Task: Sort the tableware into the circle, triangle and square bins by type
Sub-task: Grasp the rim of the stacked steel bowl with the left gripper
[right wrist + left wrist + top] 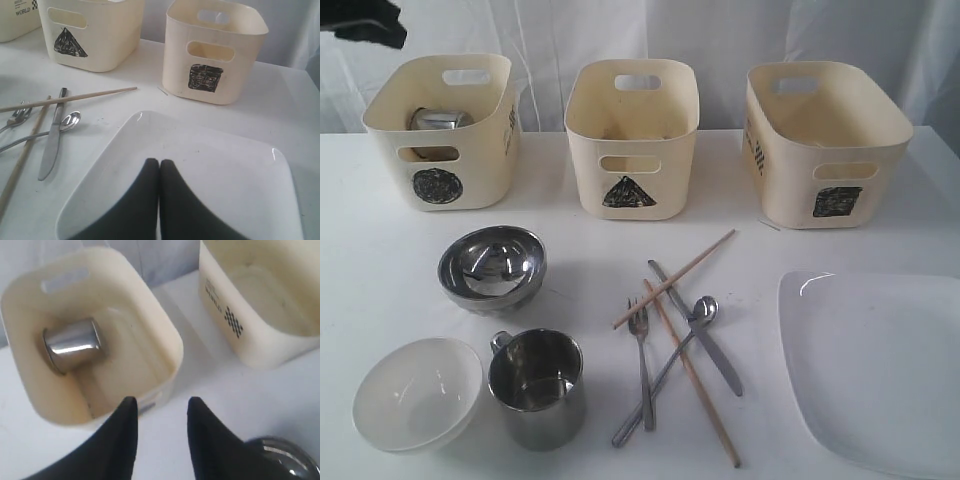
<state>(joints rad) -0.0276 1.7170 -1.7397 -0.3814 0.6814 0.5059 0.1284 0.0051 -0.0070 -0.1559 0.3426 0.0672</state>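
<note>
One mug lies in the circle bin; left gripper hangs open, empty, right gripper closed above the plate. Next, likely a steel bowl.

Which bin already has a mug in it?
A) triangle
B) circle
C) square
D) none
B: a mug lies on its side inside the circle bin, and the left wrist view shows it too.

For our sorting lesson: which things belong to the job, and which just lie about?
Job: binned mug, loose mug, steel bowls, white bowl, fork, spoon, knife, chopsticks, plate, circle bin, triangle bin, square bin.
Just there: table, curtain.
</note>
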